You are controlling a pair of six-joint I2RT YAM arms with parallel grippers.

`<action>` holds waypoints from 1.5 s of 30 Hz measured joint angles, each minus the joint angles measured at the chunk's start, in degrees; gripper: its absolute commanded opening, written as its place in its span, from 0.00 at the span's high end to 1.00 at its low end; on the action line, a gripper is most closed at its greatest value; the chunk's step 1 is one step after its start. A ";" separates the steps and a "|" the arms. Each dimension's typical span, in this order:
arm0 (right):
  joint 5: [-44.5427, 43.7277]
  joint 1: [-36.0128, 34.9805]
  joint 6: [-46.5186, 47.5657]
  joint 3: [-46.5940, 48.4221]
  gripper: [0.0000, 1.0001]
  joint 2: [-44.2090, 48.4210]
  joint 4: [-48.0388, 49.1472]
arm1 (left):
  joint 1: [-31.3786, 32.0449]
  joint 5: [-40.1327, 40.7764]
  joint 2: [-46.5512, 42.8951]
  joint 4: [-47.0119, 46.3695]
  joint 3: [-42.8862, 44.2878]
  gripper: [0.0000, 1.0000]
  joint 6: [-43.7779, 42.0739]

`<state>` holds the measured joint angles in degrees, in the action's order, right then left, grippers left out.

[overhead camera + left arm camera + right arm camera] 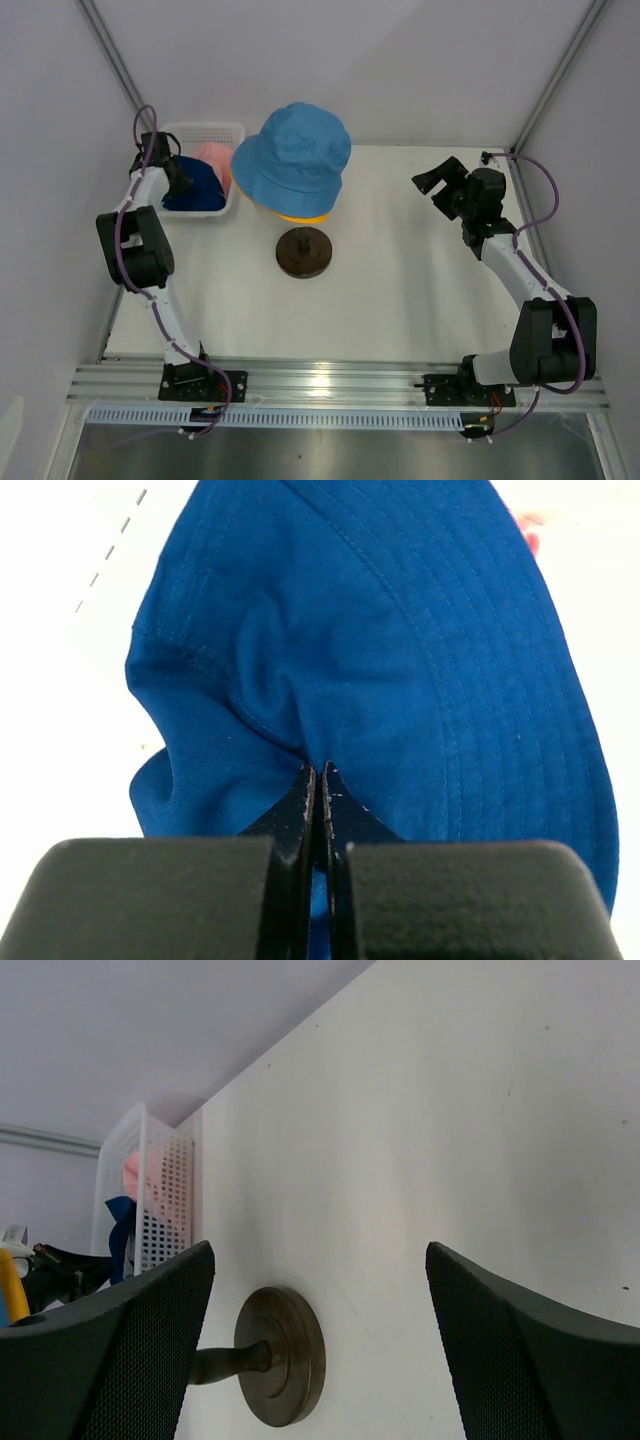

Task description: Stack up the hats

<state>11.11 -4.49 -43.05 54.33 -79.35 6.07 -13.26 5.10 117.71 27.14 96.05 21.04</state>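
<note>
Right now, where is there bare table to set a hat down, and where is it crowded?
Bare table runs from the stand base to the right arm, and along the near rail. The far-left corner is crowded: basket, navy hat in the left pincer, light blue hat beside.

A white perforated basket (pixel 205 127) (pixel 165 1195) stands at the far left corner of the white table (pixel 420 290) (pixel 450 1140), close to the back wall. A dark brown round base (pixel 304 252) (pixel 290 1355) with a short stem (pixel 225 1363) of the same colour sits near the middle of the table, apart from the basket and to its right. An aluminium rail (pixel 340 385) runs along the near edge with a white slotted cable duct (pixel 300 415) just in front of it, and two slanting metal frame poles (pixel 108 50) (pixel 562 70) rise at the back corners.
</note>
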 measured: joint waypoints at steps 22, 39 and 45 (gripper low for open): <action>12.15 -2.58 -5.20 7.13 0.08 12.13 10.91 | 4.90 -21.09 -35.47 13.11 21.75 0.99 -5.18; 13.51 -20.26 -6.95 29.20 0.07 5.55 15.08 | 31.04 -27.85 -39.41 18.03 36.20 0.99 -10.99; 10.64 -23.87 -6.27 29.66 0.07 5.35 13.05 | 43.58 -20.74 -33.66 17.77 39.65 0.99 -15.76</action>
<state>21.76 -28.36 -49.32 83.99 -74.00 19.11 30.33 -15.64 84.05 44.91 135.70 5.28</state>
